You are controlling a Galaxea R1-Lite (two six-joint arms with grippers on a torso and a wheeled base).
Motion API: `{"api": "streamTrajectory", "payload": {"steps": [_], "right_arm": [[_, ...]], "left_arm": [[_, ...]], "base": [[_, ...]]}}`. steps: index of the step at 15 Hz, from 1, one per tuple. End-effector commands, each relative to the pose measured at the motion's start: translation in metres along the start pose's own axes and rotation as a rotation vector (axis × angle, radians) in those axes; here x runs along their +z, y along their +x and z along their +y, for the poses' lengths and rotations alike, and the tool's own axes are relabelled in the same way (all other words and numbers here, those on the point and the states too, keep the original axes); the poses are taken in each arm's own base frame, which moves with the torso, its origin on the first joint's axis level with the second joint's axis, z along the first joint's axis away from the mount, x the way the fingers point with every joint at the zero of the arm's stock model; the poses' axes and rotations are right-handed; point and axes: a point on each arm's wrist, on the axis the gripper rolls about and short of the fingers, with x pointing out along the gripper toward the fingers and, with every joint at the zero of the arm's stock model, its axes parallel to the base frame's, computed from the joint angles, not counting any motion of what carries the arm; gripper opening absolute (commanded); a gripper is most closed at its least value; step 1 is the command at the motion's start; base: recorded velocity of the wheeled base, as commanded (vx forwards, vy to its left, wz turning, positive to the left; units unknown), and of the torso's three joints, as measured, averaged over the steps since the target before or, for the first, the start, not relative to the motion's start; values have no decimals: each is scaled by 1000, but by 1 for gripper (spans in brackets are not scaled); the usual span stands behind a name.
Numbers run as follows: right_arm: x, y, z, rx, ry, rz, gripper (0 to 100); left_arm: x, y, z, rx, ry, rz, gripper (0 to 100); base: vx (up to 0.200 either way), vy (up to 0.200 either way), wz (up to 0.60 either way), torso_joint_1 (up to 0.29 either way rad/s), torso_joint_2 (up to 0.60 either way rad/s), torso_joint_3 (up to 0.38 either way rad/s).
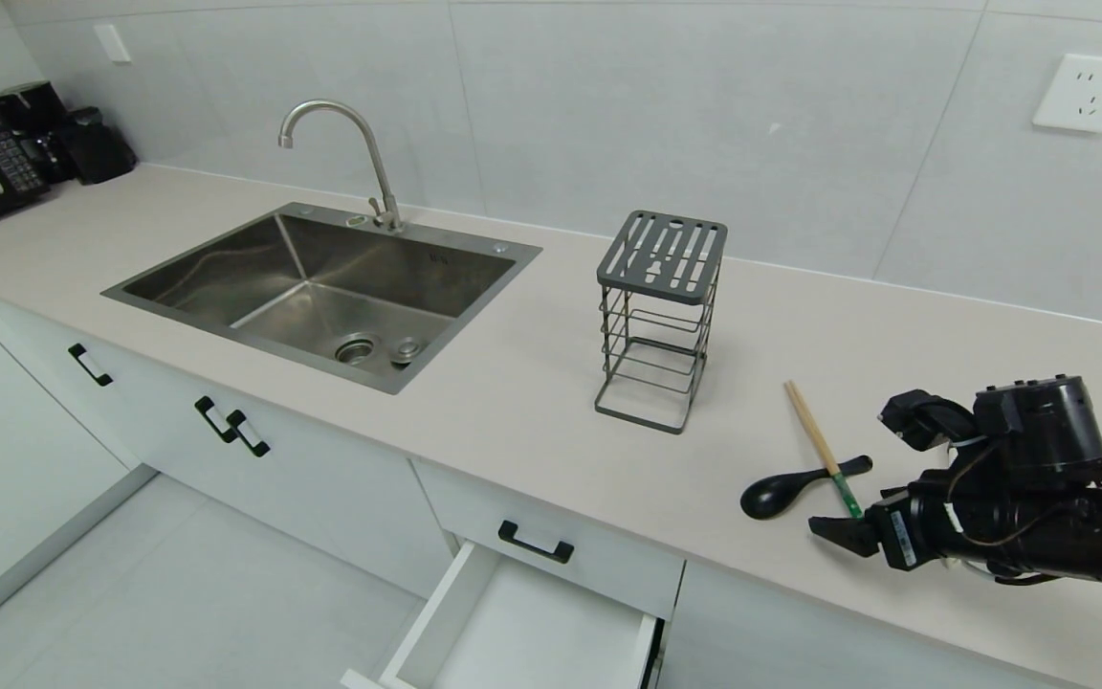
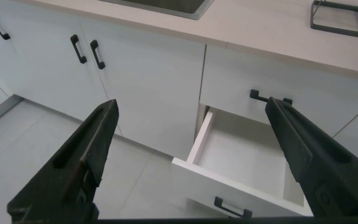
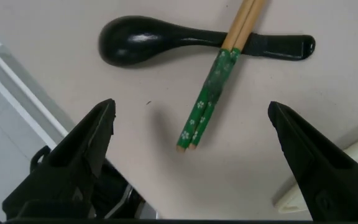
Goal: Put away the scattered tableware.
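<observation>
The right arm comes in low from the robot's right, forearm about level over the front of the worktop (image 1: 513, 383). The right hand (image 3: 190, 107) points left, fingers (image 3: 92, 143) spread wide and holding nothing. It hovers just above the green tips of the chopsticks (image 1: 819, 442) without touching them.

The chopsticks lie together across the handle of a black spoon (image 1: 785, 490), green tips toward the worktop's front edge. The spoon's bowl points left, toward a wire rack (image 1: 656, 321) standing well apart; a sink (image 1: 130, 292) lies farther left.

The left hand (image 2: 190, 104) is held out in front of the cabinets, above worktop level, its fingers wide apart and empty. Beyond it is a pulled-out drawer (image 2: 241, 155).
</observation>
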Motion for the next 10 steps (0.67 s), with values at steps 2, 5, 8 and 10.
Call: {"api": "streamTrajectory", "payload": {"steps": [2, 5, 8, 10], "right_arm": [[2, 19, -1, 3, 0, 11, 100], [4, 27, -2, 0, 0, 12, 100], [7, 37, -5, -19, 3, 16, 0], [10, 47, -8, -50, 14, 23, 0]], "left_arm": [[0, 0, 0, 1, 0, 1, 100], [0, 0, 0, 1, -2, 1, 100], [0, 0, 0, 1, 0, 1, 100], [0, 0, 0, 3, 0, 1, 100]], "base": [[0, 0, 0, 0, 0, 0], [0, 0, 0, 0, 0, 0], [0, 0, 0, 0, 0, 0], [0, 0, 0, 0, 0, 0]]}}
